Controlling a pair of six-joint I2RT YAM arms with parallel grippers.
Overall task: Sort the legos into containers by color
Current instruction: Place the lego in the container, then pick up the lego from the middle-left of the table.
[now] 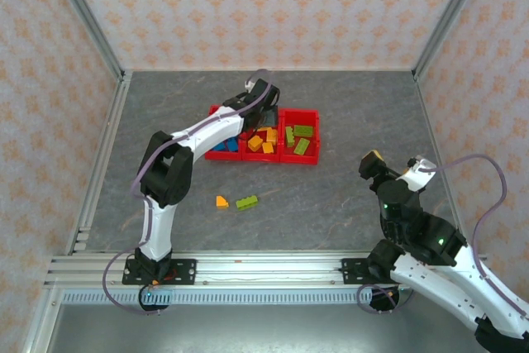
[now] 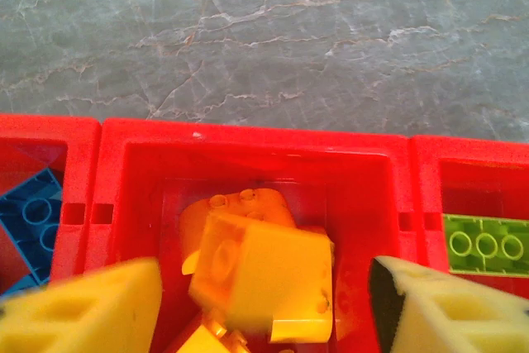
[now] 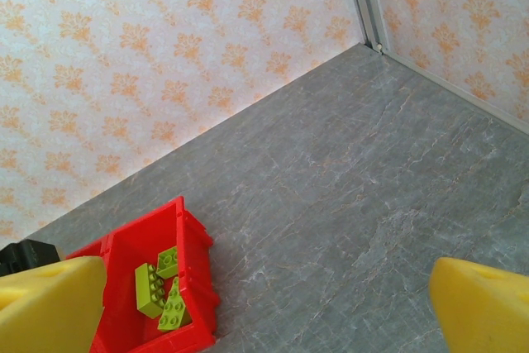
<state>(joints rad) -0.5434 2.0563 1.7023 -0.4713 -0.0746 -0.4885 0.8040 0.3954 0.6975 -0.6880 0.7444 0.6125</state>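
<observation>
Two legos (image 1: 246, 202) loose, left gripper (image 2: 264, 305) — agape

Two legos (image 1: 246, 202) on the table (image 1: 355, 196) before the containers (image 1: 299, 110)

Grey, marble-veined stone-look tabletop (image 1: 355, 113), enclosed by cream wallpapered walls (image 1: 273, 6) patterned with orange flowers. Silver metal corner posts (image 1: 87, 16); ribbed aluminium rail (image 1: 264, 266) along the near edge.

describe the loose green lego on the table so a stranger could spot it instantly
Find the row of three red bins mid-table, then look at the bare grey table nearer the arm bases. Two loose bricks lie there; it is the longer lime green lego, right of the small orange brick, and the one green piece outside a bin.
</observation>
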